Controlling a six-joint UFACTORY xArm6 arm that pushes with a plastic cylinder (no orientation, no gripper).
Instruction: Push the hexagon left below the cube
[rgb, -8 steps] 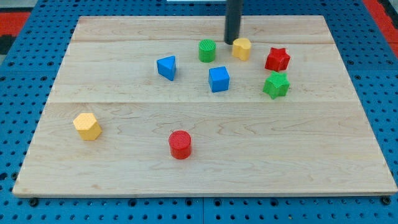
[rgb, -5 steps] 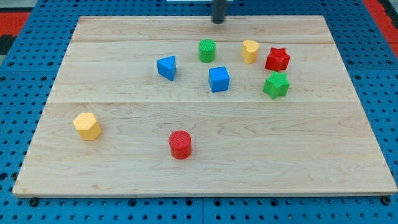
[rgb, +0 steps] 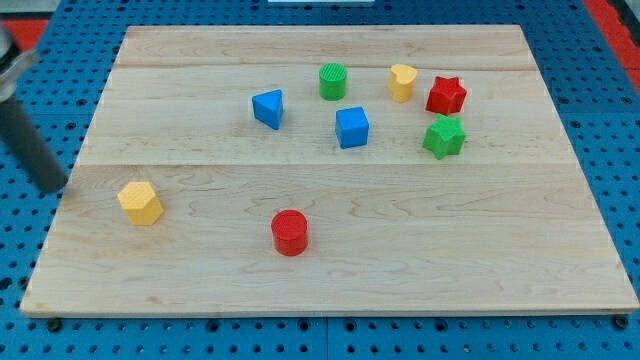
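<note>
The yellow hexagon (rgb: 140, 203) lies at the board's lower left. The blue cube (rgb: 352, 127) sits right of the middle, toward the view's top. My tip (rgb: 52, 185) is off the board's left edge, a short way left of and slightly above the hexagon, not touching it; the rod is blurred by motion.
A blue triangle (rgb: 268, 108) lies left of the cube, a green cylinder (rgb: 333, 81) above it, a yellow heart-like block (rgb: 402, 82) to the upper right. A red star (rgb: 446, 96) and a green star (rgb: 443, 137) lie at right. A red cylinder (rgb: 290, 232) lies below the middle.
The rod has swept from the board's top middle, beside the yellow heart-like block, to off the left edge near the hexagon. That block shifted slightly right early on. The other blocks stayed put.
</note>
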